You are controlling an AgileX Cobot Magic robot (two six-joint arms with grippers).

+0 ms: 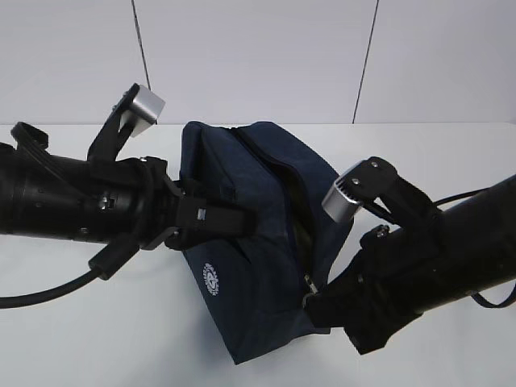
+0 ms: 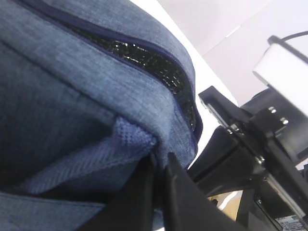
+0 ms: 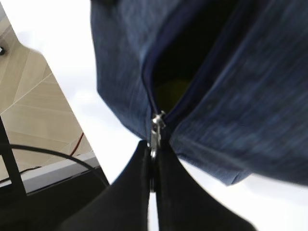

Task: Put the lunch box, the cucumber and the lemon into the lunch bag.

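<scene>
Matt woven cloth lunch bag (zipper apparently metal).

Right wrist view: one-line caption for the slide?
Right gripper shut on the zipper pull of the navy lunch bag, its zipper partly open, something yellowish showing inside.

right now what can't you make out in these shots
- Bag contents: every view shows only a dark slit; a yellowish blur in the right wrist view could be the lemon, unconfirmed.
- Lunch box and cucumber: in no view.
- Bag's logo: too small to read.
- Left fingers: tips buried in fabric.
</scene>
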